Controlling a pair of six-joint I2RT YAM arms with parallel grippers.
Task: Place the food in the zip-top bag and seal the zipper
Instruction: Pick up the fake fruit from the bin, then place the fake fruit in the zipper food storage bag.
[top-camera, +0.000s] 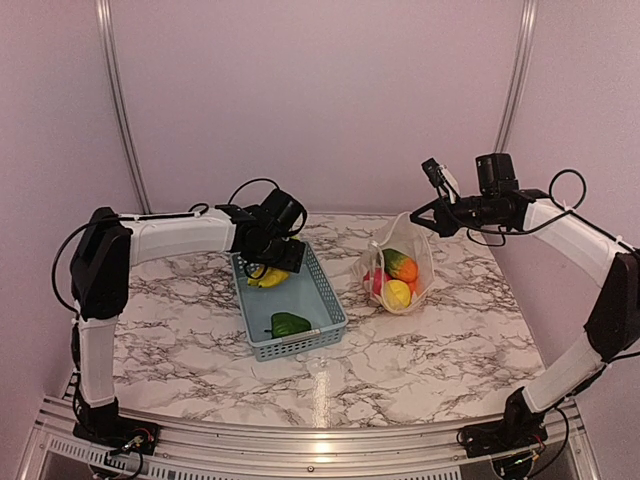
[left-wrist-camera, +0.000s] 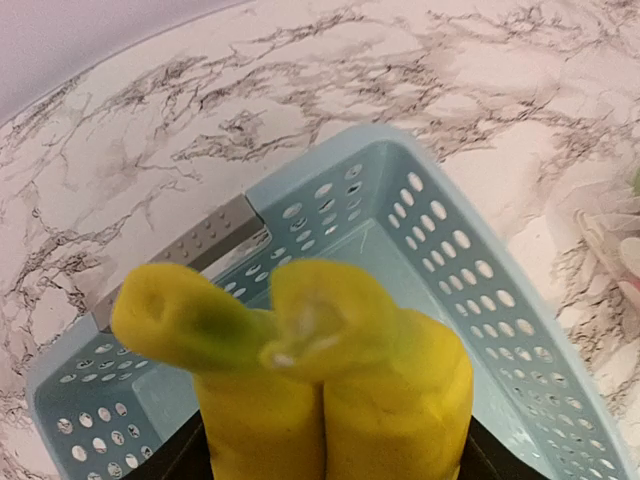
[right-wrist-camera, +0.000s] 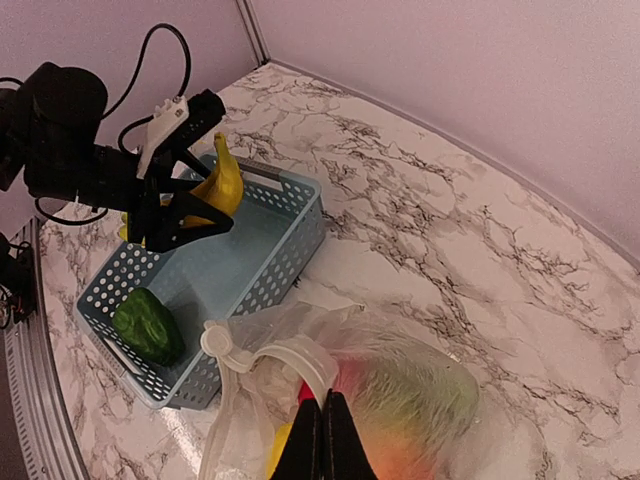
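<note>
My left gripper (top-camera: 275, 262) is shut on the yellow bananas (top-camera: 268, 277) and holds them over the far end of the blue-grey basket (top-camera: 330, 300); they show in the lower middle of the left wrist view (left-wrist-camera: 330, 390). A green piece (top-camera: 290, 324) lies in the basket's near end. My right gripper (top-camera: 415, 220) is shut on the pale zipper (right-wrist-camera: 290, 355) and holds up the mouth of the clear zip-top bag (top-camera: 422, 262). Inside the bag are green, orange (top-camera: 407, 269), red and yellow (top-camera: 397, 293) pieces. The right wrist view shows the bananas (right-wrist-camera: 218, 185) and the green piece (right-wrist-camera: 148, 325) too.
The basket (right-wrist-camera: 290, 250) stands just left of the bag on the marble table (top-camera: 200, 330). Pale walls close in behind and at both sides. A metal rail (top-camera: 300, 440) runs along the table's near edge.
</note>
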